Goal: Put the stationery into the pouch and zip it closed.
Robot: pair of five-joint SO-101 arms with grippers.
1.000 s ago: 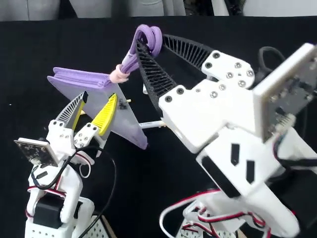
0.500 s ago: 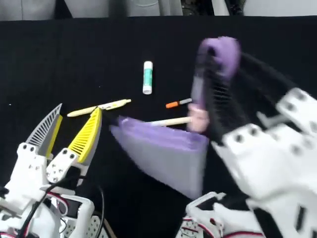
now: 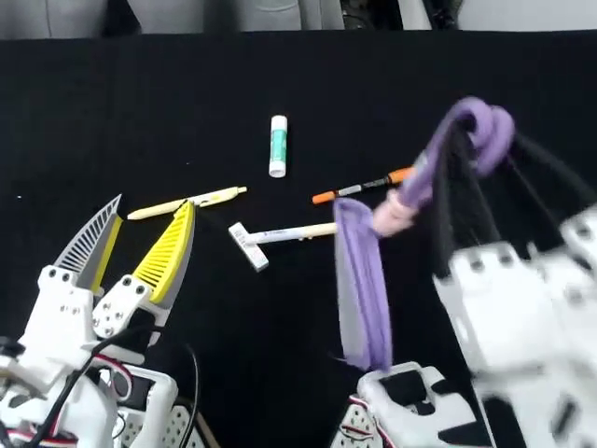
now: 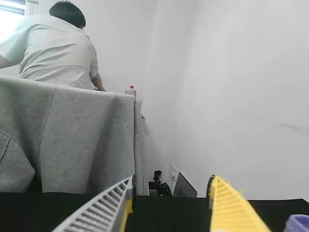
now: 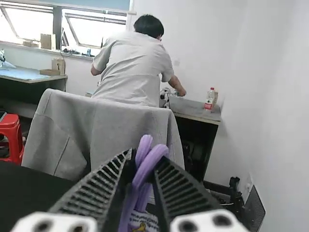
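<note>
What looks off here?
The pouch dangles edge-on in the air, hung by its strap from the right claw. The glue stick and pens lie loose on the table, outside it. The left claw is open and empty.

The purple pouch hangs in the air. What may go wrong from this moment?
The right arm's jaws grip only the purple strap loop, so the purple fabric pouch dangles and may swing or slip. Set down here, it could knock the white stick-shaped tool or the orange-tipped pen aside.
</note>
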